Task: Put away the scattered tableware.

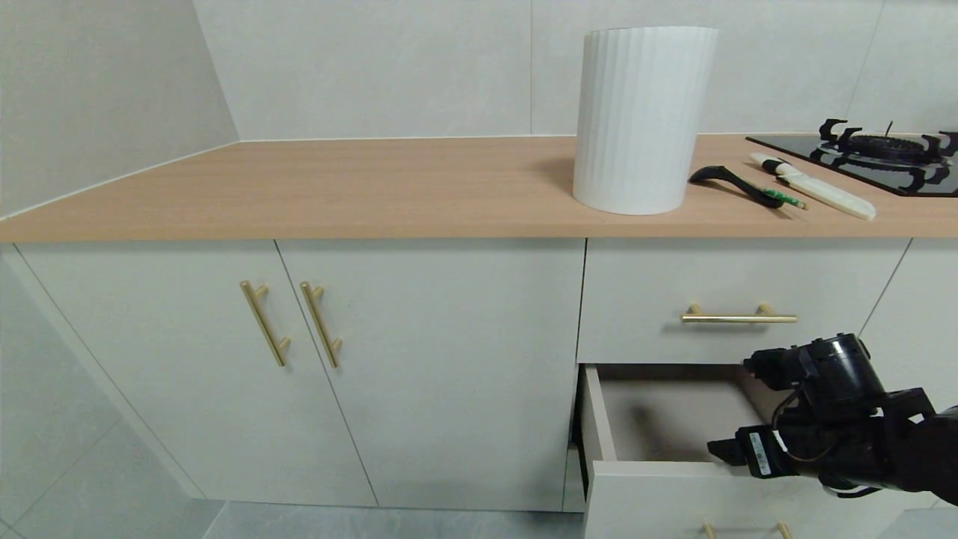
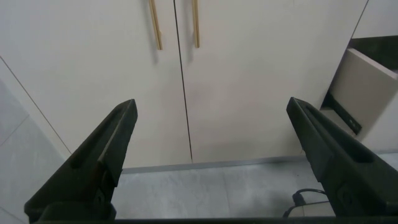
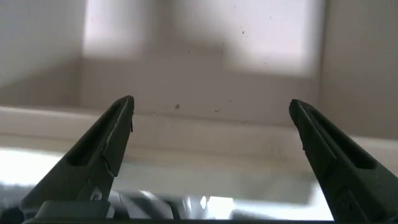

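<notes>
Right gripper is recorded nearest the head camera, low on the robot's right, held over the open drawer, which stands pulled out beneath a closed drawer. Its fingers are spread wide and nothing is held. Tableware is found on the countertop, above and beyond this gripper: a black ladle and a white knife, laid side by side between a white ribbed container and the hob. Both long axes run on the same diagonal, from back-left to front-right; the ladle's bowl is turned toward the container, its handle toward the counter's front edge. A small green item is noted at the handle end, too small to identify. The right arm is judged the nearer, and an upward reach is called for.

From the left wrist, the left gripper is seen fully open and empty, faced toward the closed cabinet doors, low by the floor.

From the right wrist, the right gripper's fingers are confirmed wide apart with nothing between them, directed into the drawer's interior.
</notes>
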### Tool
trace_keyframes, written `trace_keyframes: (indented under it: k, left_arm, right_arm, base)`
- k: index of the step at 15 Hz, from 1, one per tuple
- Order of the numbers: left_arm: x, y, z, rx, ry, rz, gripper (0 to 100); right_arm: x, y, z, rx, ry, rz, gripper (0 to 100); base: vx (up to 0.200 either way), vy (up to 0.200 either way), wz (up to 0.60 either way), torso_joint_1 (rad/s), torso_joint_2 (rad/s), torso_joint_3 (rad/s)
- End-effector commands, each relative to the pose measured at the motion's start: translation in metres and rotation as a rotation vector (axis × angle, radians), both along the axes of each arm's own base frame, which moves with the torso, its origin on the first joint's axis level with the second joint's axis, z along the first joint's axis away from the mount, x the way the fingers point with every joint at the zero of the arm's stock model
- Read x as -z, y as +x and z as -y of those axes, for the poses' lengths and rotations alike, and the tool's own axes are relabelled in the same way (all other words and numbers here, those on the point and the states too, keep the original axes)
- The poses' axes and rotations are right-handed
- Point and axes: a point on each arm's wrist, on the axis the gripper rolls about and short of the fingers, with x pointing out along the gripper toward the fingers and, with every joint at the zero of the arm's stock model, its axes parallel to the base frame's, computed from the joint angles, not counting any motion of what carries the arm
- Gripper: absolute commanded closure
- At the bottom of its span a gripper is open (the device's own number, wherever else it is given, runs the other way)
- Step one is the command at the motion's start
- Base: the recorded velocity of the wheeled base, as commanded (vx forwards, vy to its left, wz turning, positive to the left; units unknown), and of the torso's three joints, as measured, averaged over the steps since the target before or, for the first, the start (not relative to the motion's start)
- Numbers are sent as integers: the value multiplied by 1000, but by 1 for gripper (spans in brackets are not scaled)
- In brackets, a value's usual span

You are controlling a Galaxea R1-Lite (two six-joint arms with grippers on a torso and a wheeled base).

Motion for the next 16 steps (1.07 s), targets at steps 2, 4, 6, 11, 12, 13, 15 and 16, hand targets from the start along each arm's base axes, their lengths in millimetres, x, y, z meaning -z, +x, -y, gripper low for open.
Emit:
trace_keyframes:
  k: [2,4,6,11,12,13,15,16]
  left_arm:
    - [0,0,0,0,0,0,0]
    - [0,0,0,0,0,0,0]
    - [0,0,0,0,0,0,0]
    - [0,0,0,0,0,0,0]
    - [0,0,0,0,0,0,0]
    - [0,0,0,0,0,0,0]
    - [0,0,0,0,0,0,0]
    - [0,0,0,0,0,0,0]
  right_arm:
    - [-10,-9,-2,-30,-14,-11,0]
    - [-14,-20,-2,-80,-63,-87,0]
    - [-18,-29,-5,-114,-91,-151,0]
    - [-23,-51,-10,-206,-169,-285,0]
    - [-25,-56,-8,-234,-192,-308,0]
    - [-26,-62,-8,-262,-211,-336,0]
    - [-28,-70,-9,-300,-233,-373,0]
    - [-28,-71,-10,-304,-236,-375,0]
  base:
    - [0,0,0,0,0,0]
    - [0,0,0,0,0,0]
    - [0,0,0,0,0,0]
    - [0,0,0,0,0,0]
    - [0,0,0,0,0,0]
    - [0,0,0,0,0,0]
    - [0,0,0,0,0,0]
    - [0,0,0,0,0,0]
